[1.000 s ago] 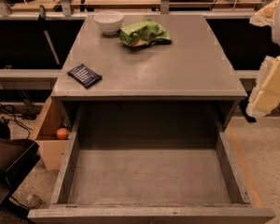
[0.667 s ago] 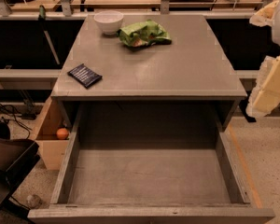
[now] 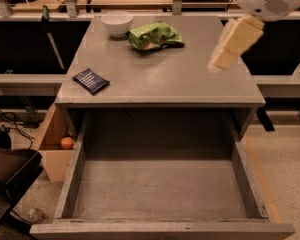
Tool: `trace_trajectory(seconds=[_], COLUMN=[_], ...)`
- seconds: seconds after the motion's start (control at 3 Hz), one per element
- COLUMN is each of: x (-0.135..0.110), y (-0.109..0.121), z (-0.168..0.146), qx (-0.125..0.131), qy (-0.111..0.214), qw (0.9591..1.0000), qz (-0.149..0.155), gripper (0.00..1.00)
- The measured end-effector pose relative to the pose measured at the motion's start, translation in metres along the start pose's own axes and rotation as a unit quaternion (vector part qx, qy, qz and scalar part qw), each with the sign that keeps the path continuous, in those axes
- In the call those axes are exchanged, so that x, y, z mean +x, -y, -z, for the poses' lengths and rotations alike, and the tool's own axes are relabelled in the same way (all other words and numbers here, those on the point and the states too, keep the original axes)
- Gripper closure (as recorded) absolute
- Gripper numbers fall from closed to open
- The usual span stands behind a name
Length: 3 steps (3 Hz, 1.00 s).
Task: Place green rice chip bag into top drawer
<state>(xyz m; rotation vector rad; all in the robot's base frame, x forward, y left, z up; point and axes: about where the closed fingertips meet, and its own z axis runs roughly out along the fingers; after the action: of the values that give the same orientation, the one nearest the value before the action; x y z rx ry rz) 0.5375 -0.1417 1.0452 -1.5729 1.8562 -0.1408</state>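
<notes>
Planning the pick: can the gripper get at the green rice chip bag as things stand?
Probably yes. The gripper hangs over the right side of the table, and nothing stands between it and the green rice chip bag. The white bowl sits left of the bag, off that path.

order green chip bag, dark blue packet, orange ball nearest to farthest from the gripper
The gripper hangs over the table's right side.
1. green rice chip bag, table's back middle
2. dark-blue packet, table's front left
3. orange ball, in the light-wood box below left
</notes>
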Motion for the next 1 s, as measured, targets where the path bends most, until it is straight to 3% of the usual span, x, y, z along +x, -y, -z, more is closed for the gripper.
trace_trajectory(seconds=[0.33, 0.67, 1.0], x=[-0.055, -0.112, -0.112], y=[0.066, 0.123, 0.123], z=[-0.043, -0.075, -0.075], qx=[0.038, 0.076, 0.076], qy=[0.117, 0.19, 0.19], qw=[0.9923, 0.9781, 0.9781], qz=[-0.015, -0.035, -0.035], gripper=[0.0, 0.0, 0.0])
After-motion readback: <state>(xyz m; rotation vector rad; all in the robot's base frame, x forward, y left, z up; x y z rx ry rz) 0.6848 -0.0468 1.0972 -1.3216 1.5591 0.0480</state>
